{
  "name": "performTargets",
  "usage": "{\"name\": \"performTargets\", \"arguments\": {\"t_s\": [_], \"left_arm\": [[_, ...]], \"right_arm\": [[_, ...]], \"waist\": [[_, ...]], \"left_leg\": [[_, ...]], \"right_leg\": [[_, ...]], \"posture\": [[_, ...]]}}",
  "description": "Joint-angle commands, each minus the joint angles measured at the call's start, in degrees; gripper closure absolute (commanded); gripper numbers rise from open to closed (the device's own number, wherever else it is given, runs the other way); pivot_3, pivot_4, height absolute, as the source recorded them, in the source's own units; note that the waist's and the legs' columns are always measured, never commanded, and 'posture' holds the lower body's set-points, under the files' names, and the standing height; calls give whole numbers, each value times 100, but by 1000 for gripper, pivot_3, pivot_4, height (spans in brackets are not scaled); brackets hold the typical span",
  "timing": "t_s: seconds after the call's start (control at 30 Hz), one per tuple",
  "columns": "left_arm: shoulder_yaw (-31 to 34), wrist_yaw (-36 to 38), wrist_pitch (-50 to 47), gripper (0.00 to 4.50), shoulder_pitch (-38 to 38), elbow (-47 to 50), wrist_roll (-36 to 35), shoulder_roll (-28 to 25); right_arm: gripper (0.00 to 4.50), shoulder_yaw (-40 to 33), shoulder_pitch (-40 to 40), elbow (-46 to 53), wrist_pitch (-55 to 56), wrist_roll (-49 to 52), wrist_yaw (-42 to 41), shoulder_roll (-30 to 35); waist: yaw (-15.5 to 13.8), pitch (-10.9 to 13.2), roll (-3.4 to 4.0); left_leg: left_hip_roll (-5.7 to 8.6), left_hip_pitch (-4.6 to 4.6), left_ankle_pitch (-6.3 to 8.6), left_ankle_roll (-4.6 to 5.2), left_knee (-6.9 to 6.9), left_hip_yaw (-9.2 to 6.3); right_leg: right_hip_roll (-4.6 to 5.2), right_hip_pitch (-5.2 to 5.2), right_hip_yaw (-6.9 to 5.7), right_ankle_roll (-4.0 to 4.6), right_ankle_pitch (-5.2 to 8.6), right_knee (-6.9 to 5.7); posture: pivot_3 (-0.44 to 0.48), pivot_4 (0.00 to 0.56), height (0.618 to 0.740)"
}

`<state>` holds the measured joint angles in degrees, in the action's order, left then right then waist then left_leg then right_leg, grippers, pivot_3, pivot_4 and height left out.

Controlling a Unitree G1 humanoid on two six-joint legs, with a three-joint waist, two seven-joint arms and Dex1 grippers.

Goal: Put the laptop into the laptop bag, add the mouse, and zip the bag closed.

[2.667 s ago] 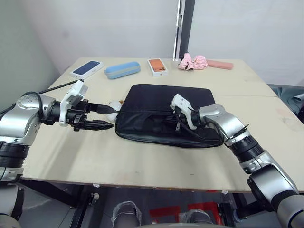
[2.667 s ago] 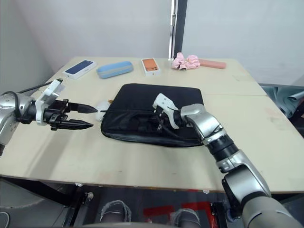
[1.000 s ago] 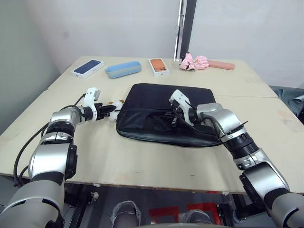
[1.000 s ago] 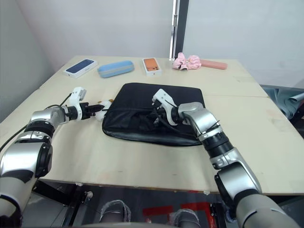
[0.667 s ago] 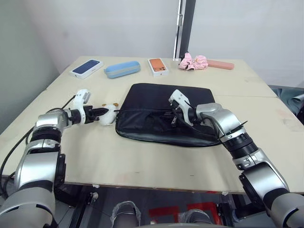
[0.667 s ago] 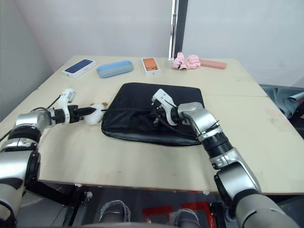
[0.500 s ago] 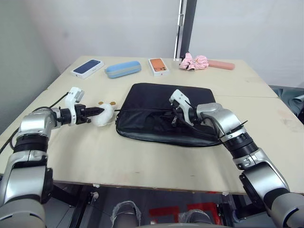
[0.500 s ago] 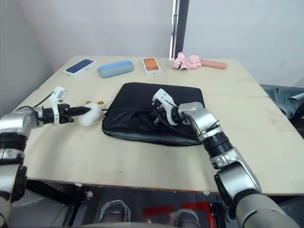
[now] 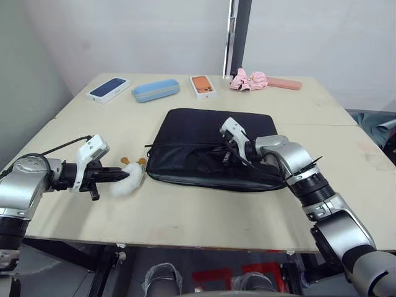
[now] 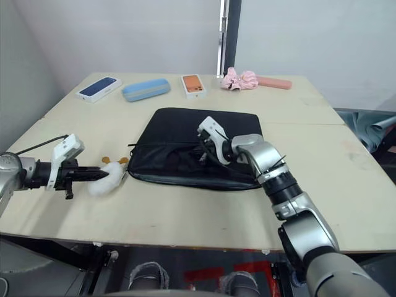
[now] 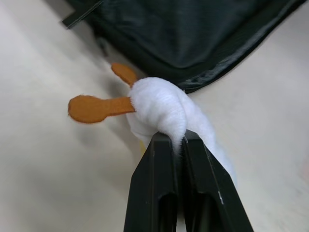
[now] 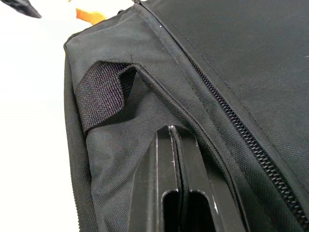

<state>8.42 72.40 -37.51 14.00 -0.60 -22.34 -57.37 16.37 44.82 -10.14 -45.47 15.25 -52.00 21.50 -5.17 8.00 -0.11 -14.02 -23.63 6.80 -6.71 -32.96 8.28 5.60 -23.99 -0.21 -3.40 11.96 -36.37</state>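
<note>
Judging by how things lie, the task sits near its end or has gone astray: the laptop bag (image 9: pixel 213 153) lies flat in the middle of the table (image 9: pixel 204 216), and I cannot tell whether the laptop is inside it, nor whether the zipper along its top is fully drawn. No flat white mouse is visible to me on the table. What my left gripper (image 11: pixel 176 145) has hold of is a fluffy white plush with orange feet (image 9: pixel 127 183), pinched tight between both fingers, which are nearly together with only a fold of fleece between them. That plush is held just above the table just beside the bag's near left corner, its feet pointing toward the bag. It may be the mouse that is meant, so I reckon this grasp serves the task.

My right gripper (image 12: pixel 177 145) has its fingers pressed together against the bag's front panel, next to a strap handle (image 12: pixel 101 92) and below the zipper line (image 12: pixel 227 116); whether fabric is caught between them I cannot tell. Adding the mouse and confirming the zip look like what remains.
</note>
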Motion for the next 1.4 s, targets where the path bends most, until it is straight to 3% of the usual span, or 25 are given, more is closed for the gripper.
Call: {"name": "performTargets", "arguments": {"t_s": [0.03, 0.27, 0.57, 0.67, 0.83, 1.0, 1.4], "left_arm": [[201, 99, -10, 4471, -257, 667, -224, -196], [292, -14, 836, 4471, -556, 1448, -271, -89], [-123, -259, 1674, 4471, -560, 2057, -29, 205], [-389, -365, 1657, 4471, -460, 2559, -237, 510], [-1146, -272, 2021, 4471, -303, 2868, 33, 819], [-1816, -304, 2133, 4471, 111, 2760, 214, 1231], [-2650, -17, 2794, 4471, 744, 1943, 567, 1980]], "right_arm": [[4500, 97, 13, 50, -186, -94, 5, 76], [4500, 143, 64, 242, -375, -62, -59, 117], [4500, 147, 129, 281, -449, -66, -117, 155], [4500, 184, 144, 259, -470, -80, -125, 135], [4500, 267, 225, 182, -443, -89, -171, 106], [4500, 292, 318, 102, -427, -97, -191, 62], [4500, 246, 306, 157, -483, -118, -205, 73]], "waist": [[0, 0, 0], [4, 1, 1], [0, 1, 1], [-9, 1, 1], [3, 1, 1], [3, 1, 1], [-3, 0, 1]], "left_leg": [[-4, 1, 0, -3, 2, 0], [-17, 4, -1, -19, 14, -1], [-17, 7, -1, -20, 13, 4], [-17, 7, -1, -20, 13, 5], [-18, 11, -2, -21, 11, 6], [-17, 12, -2, -21, 4, 8], [-17, 12, -3, -20, -2, 9]], "right_leg": [[-4, 0, 0, 0, 0, 2], [-18, -2, -1, 0, 0, 9], [-19, -2, 3, 0, 0, 7], [-18, -2, 4, 0, 0, 7], [-19, -3, 7, 1, 0, -2], [-19, -4, 12, 1, 0, -8], [-19, -5, 14, 1, 0, -17]], "posture": [[0, 150, 740], [0, 150, 740], [0, 150, 740], [0, 150, 740], [0, 150, 740], [0, 150, 740], [0, 150, 740]]}}
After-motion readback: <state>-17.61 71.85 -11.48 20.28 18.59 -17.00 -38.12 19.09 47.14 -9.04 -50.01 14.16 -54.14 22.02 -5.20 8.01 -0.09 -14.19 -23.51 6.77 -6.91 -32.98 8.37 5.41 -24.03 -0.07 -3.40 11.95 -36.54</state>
